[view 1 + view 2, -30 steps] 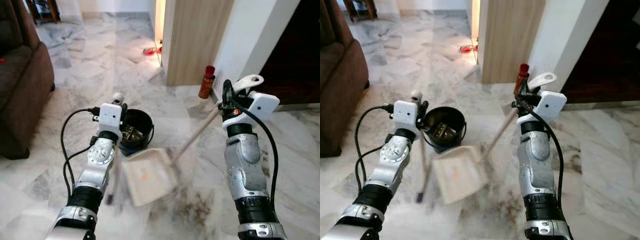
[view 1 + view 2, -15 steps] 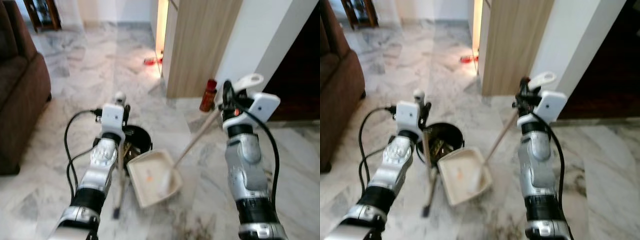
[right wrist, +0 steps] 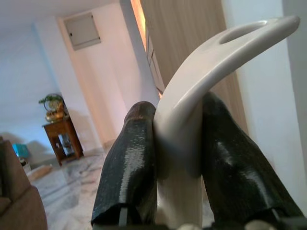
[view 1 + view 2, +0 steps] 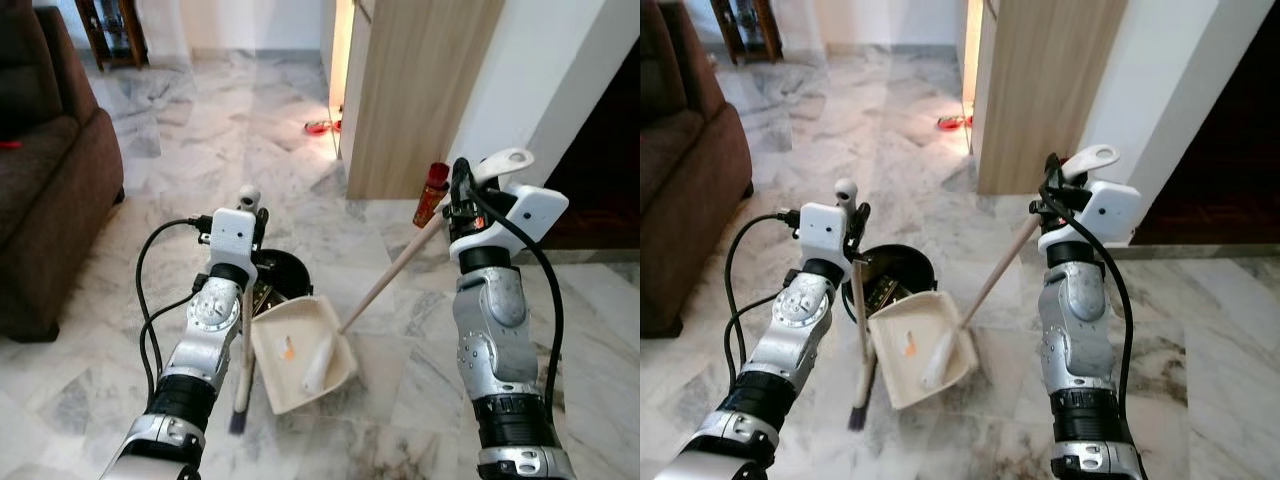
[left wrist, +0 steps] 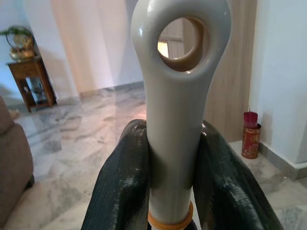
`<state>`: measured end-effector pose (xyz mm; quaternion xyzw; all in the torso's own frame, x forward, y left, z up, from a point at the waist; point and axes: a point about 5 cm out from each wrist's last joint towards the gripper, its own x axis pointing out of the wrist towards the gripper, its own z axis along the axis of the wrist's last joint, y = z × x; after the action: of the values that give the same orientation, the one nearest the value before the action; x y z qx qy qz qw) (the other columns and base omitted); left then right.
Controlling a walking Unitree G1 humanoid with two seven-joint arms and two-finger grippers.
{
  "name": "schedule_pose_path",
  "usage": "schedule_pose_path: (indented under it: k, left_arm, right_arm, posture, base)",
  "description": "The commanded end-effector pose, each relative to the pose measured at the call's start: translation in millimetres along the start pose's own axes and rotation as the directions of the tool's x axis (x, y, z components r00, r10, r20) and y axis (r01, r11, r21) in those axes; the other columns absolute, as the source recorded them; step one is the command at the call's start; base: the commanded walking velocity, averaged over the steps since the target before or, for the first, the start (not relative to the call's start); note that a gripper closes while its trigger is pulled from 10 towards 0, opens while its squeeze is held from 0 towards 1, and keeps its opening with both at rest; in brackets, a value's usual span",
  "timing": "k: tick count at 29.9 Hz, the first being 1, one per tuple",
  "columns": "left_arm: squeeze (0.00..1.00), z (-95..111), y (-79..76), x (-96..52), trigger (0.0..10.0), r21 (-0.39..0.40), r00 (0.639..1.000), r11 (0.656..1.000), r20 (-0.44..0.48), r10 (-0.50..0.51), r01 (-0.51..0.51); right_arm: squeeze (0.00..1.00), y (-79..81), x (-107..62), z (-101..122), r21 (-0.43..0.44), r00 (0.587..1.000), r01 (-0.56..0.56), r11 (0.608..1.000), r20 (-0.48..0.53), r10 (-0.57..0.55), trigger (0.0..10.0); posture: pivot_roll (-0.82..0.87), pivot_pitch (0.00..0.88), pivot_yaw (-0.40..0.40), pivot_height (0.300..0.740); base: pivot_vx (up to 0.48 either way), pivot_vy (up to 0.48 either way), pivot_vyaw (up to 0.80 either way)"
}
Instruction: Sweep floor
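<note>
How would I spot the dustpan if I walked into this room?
Start at the wooden panel by the white wall and look down across the marble floor to the black bucket before the robot. The dustpan lies right beside it: a cream tray with a small orange scrap, unlike the round, dark bucket.

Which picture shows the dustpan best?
The right eye view: the whole dustpan lies open on the floor beside the bucket. The left eye view shows it too, just right of the left arm. The right wrist view shows its handle tip between the right gripper fingers.
</note>
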<state>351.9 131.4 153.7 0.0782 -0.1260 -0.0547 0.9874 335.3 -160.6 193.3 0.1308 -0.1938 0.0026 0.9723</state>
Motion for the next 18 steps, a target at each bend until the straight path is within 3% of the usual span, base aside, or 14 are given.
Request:
schedule_pose_path:
  k: [1, 9, 18]
  left_arm:
    - [0.00, 15.5, -0.8, 3.8, 10.0, 0.008, 0.997, 1.000, 0.072, -0.006, 0.005]
    - [0.00, 14.4, 0.5, 3.0, 10.0, -0.003, 0.998, 1.000, 0.065, 0.008, -0.007]
    - [0.00, 13.7, 1.7, 3.8, 10.0, -0.004, 0.998, 1.000, 0.053, 0.015, -0.015]
  right_arm:
    - [0.00, 4.1, 3.6, 10.0, 0.018, 0.999, -0.015, 1.000, 0.045, 0.014, 10.0]
    - [0.00, 4.7, 3.8, 9.4, 0.021, 0.999, -0.016, 1.000, 0.038, 0.015, 10.0]
    - [0.00, 3.5, 4.1, 9.0, 0.022, 0.999, -0.013, 1.000, 0.030, 0.012, 10.0]
  posture:
    - [0.12, 0.026, -0.026, 0.740]
    - [0.12, 0.034, -0.027, 0.740]
    - [0.12, 0.049, -0.028, 0.740]
  base:
    - [0.000, 0.000, 0.00]
    - [0.000, 0.000, 0.00]
    - [0.000, 0.308, 0.00]
